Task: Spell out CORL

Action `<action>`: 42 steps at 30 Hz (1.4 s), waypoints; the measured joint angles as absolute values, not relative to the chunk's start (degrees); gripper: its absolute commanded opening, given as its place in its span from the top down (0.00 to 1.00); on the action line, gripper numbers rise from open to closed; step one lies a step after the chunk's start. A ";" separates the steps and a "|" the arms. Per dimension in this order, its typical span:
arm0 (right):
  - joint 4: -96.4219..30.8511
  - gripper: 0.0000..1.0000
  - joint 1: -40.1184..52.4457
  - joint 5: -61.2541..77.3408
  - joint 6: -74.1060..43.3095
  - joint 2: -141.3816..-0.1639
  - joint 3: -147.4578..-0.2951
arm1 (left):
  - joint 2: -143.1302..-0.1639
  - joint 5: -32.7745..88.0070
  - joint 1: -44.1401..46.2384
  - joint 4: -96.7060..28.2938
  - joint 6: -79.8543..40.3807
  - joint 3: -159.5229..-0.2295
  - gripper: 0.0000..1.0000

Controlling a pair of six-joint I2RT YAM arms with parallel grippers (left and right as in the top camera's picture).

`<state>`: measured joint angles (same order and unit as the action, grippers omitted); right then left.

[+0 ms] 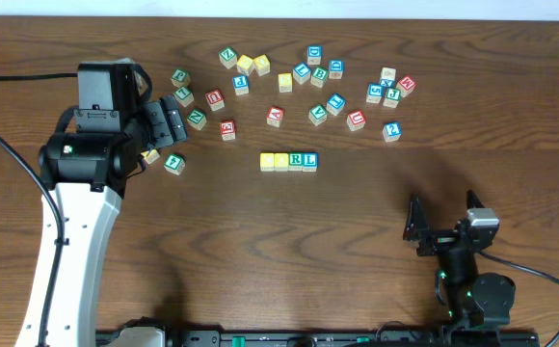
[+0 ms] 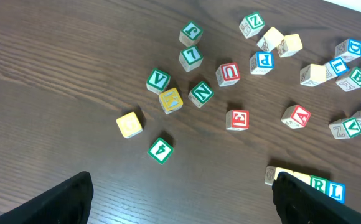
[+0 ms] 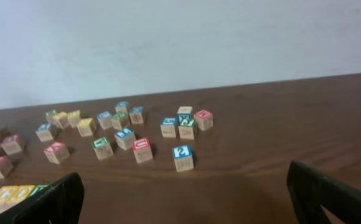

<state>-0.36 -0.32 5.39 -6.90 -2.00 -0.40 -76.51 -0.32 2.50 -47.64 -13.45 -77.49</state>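
Dark wooden tabletop (image 1: 357, 241): row of four wooden letter cubes (image 1: 288, 161) lies at frame centre. Left gripper (image 1: 175, 120) and right gripper (image 1: 414, 224) are both spread and empty. Withdraw high, clearing the loose lettered cubes (image 1: 314, 55).

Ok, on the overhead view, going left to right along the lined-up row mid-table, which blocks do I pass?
In order: first yellow block → second yellow block → green R block → blue L block.
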 measured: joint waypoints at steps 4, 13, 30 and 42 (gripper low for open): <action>-3.66 0.01 -0.32 5.37 -6.90 -0.84 -0.40 | -76.51 -0.30 2.50 -47.68 -13.45 -77.49 0.09; -3.66 0.01 -0.32 5.37 -6.90 -0.73 -0.40 | -76.51 -0.32 2.50 -47.66 -13.45 -77.49 0.09; -3.66 0.01 -0.32 5.37 -6.90 -0.73 -0.40 | -76.51 -0.32 2.50 -47.66 -13.45 -77.49 0.09; -3.66 0.01 -0.32 5.37 -6.90 -0.73 -0.40 | -76.51 -0.62 2.50 -47.66 -13.32 -77.49 0.09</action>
